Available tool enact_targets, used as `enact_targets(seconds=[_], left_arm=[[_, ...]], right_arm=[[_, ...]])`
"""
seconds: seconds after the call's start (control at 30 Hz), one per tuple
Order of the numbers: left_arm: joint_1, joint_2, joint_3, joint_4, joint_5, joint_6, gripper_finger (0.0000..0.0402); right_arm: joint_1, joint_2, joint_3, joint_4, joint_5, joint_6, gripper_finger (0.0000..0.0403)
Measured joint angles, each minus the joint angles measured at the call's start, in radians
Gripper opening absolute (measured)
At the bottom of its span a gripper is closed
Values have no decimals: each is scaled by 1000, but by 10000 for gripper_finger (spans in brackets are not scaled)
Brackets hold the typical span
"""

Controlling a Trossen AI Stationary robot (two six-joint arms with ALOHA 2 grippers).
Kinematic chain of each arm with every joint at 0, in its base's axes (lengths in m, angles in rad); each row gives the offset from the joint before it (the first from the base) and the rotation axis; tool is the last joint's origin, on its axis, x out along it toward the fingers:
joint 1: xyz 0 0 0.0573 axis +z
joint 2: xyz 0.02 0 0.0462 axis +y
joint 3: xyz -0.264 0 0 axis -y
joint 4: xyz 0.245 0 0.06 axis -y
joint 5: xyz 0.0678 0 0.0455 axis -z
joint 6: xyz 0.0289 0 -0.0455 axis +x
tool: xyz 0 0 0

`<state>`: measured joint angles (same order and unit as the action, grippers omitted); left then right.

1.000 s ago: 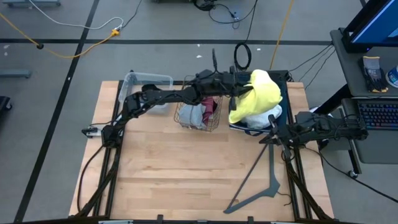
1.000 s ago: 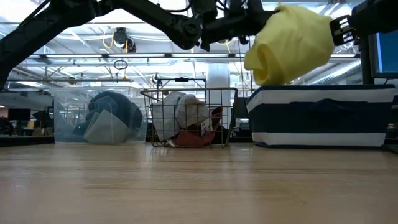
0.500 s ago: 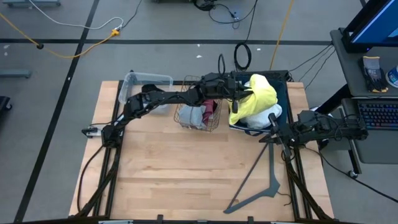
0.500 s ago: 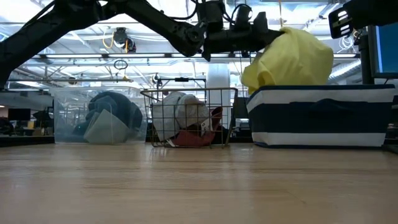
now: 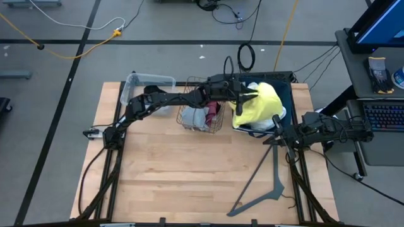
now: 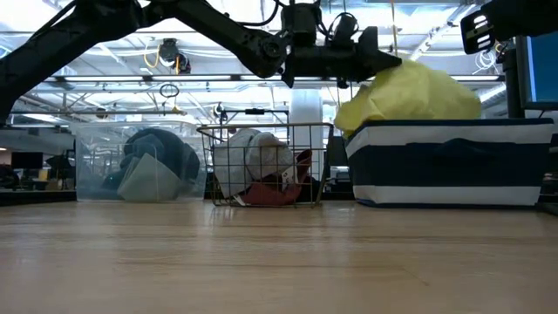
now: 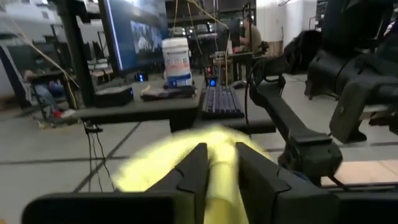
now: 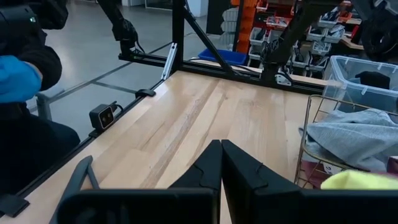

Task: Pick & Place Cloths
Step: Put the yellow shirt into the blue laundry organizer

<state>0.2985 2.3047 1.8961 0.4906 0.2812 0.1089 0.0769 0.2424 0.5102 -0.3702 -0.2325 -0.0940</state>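
The bright yellow cloth lies heaped on top of the navy-and-white striped bin, over a white cloth. My left gripper reaches across the wire basket and is opening on the yellow cloth. White, grey and maroon cloths fill the wire basket. A clear tub holds teal-blue and grey cloths. My right gripper waits shut by the bin's near right corner, touching nothing. My left gripper is letting go of a bunched fold of the yellow cloth between its two fingers. It comes nearly level from the table's left, at the cloth's upper left side. The cloth's bulk rests on the bin's contents and droops over the bin's left rim.
A grey angled hanger-like bar lies on the table's near right part. The wire basket and clear tub stand in a row with the bin along the far edge. A person with a blue glove shows beyond the table's near side.
My left gripper has come down over the striped bin, now opening on the yellow cloth. The cloth, which hung clear above the bin a second ago, has sunk onto the pile inside and flattened out.
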Motion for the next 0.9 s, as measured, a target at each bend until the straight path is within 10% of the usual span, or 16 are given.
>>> enact_targets(seconds=[0.47, 0.9], left_arm=[[-2, -32, 0, 74, -20, -28, 181], [-66, -276, 0, -706, -197, 21, 186]], right_arm=[[0, 1, 0, 0, 337, -99, 0], [-1, 182, 0, 13, 641, -182, 0]])
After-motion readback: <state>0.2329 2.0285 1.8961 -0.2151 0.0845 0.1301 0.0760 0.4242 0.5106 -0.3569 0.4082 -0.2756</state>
